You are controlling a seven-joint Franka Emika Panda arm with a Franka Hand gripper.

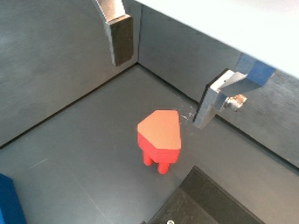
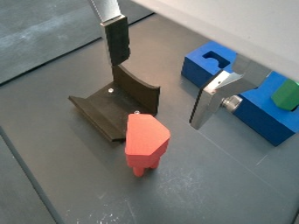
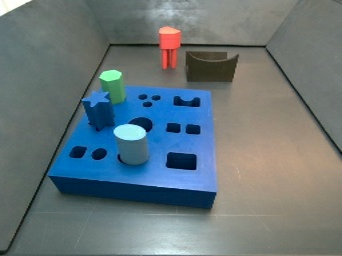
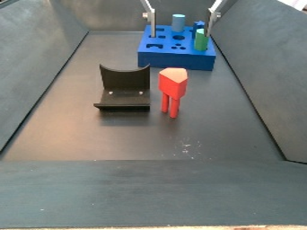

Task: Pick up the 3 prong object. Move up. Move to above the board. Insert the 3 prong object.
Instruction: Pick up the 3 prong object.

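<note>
The 3 prong object is a red peg with a blocky head. It stands upright on its thin legs on the dark floor, and shows in both wrist views and in a side view. The gripper is open and empty above the peg, one silver finger on each side, clear of it; it also shows in a wrist view. In a side view only its fingertips show, over the board. The board is a large blue block with many shaped holes, apart from the peg.
The dark fixture stands right beside the red peg. A green hexagonal peg, a blue star piece and a pale cylinder stand in the board. Grey walls enclose the floor.
</note>
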